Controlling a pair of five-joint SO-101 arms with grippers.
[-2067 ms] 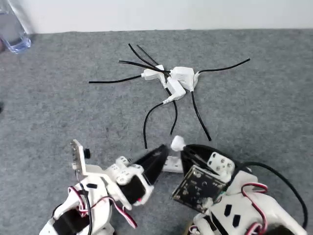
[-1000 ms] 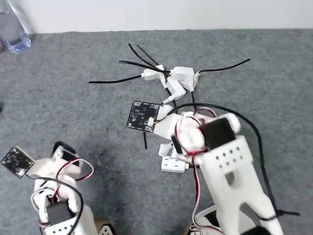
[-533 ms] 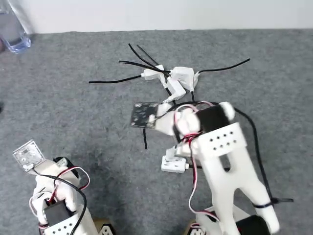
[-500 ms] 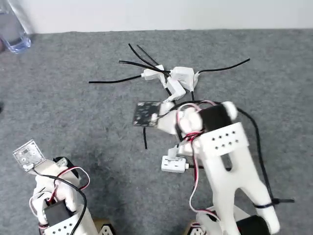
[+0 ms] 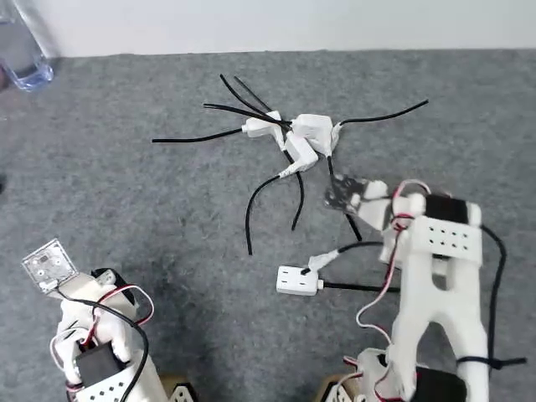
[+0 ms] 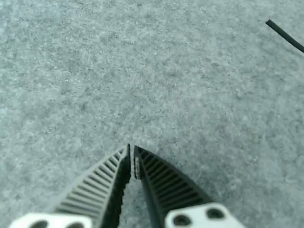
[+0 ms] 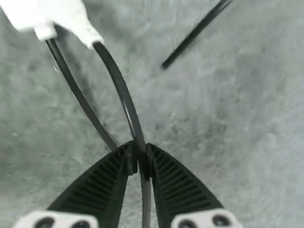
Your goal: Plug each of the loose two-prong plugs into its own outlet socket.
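Grey carpet (image 5: 126, 209) covers the work surface and runs back to a plain white wall (image 5: 251, 25), with a clear bottle (image 5: 21, 50) at the far left corner.

Most of the task's pieces lie in a tangle (image 5: 297, 134) of white fittings and black leads toward the back of the carpet. Nearer the arms sits a lone socket (image 5: 299, 280) with a plug (image 5: 321, 262) touching its upper edge. Whether the prongs are fully home cannot be told from above, but that pair is still being worked on.

The right gripper (image 7: 139, 159) is clamped on a black cord (image 7: 118, 90) that leads up to a white fitting (image 7: 52, 16). That fitting is the plug at the lone socket. A thinner cord runs beside the held one and passes behind one jaw.

The left gripper (image 6: 132, 164) has its jaws together with nothing between them. It hangs over bare carpet, well apart from the tangle.

The step in hand appears to be moving the plug at the lone socket by its cord. The next move likely calls for pulling it onto open carpet without dragging the socket. After that, the grip should shift from the cord to the plug body so the prongs can be lined up with a free socket. The left arm (image 5: 92, 335) would probably need to steady that socket.
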